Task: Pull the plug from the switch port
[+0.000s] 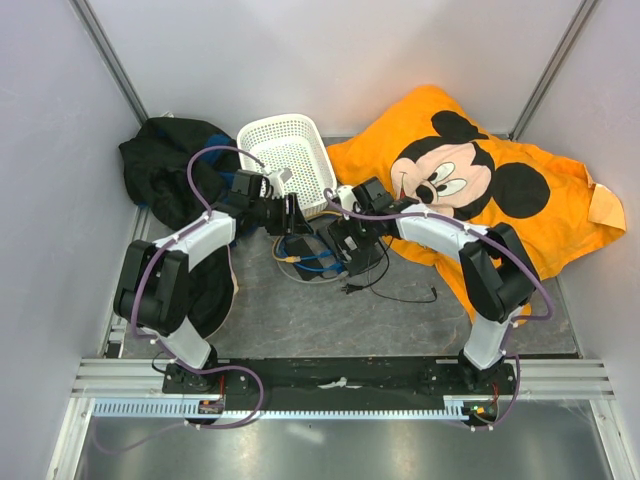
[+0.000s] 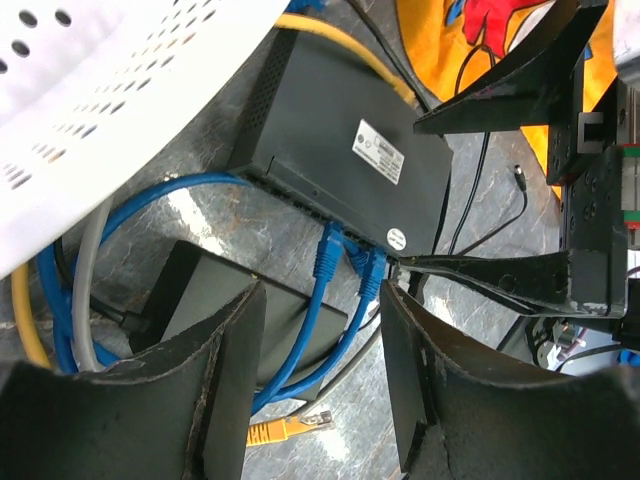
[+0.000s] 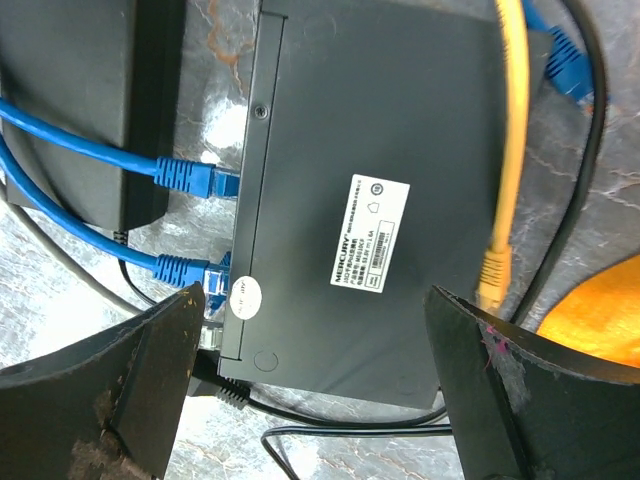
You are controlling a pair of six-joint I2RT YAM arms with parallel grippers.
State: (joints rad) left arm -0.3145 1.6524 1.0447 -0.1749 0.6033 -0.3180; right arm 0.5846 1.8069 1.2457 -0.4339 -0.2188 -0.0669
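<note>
Switch (image 3: 400, 120) lies flat on the desk (image 1: 330, 320), white label (image 3: 370, 235) facing up. Two blue plugs (image 3: 185, 175) are seated in ports on one long edge, and the corner plug (image 3: 180, 268) sits by a small round sticker (image 3: 245, 292).

My right end effector (image 3: 312, 330) is open wide and straddles the switch at the corner-plug end. One finger (image 3: 120, 390) is on the port edge just beside that plug, the other (image 3: 520, 400) on the opposite edge. Can't tell whether either finger touches the case. Nothing is gripped.

My left end effector (image 2: 320, 340) is about half open and holds nothing. It hangs off the switch's port side, above the blue cables (image 2: 300, 360). Both plugs show in the gap between its fingers (image 2: 200, 390).

The power brick (image 2: 200, 300) lies just off the port edge, and the blue cables run across it. A yellow cable (image 3: 512, 130) runs along the switch's opposite edge, with its connector (image 3: 492, 270) unplugged.

Further from the switch:
- white basket (image 1: 285, 145) on the far side
- orange Mickey pillow (image 1: 520, 190) to the right
- black cloth (image 1: 165, 165) to the left
</note>
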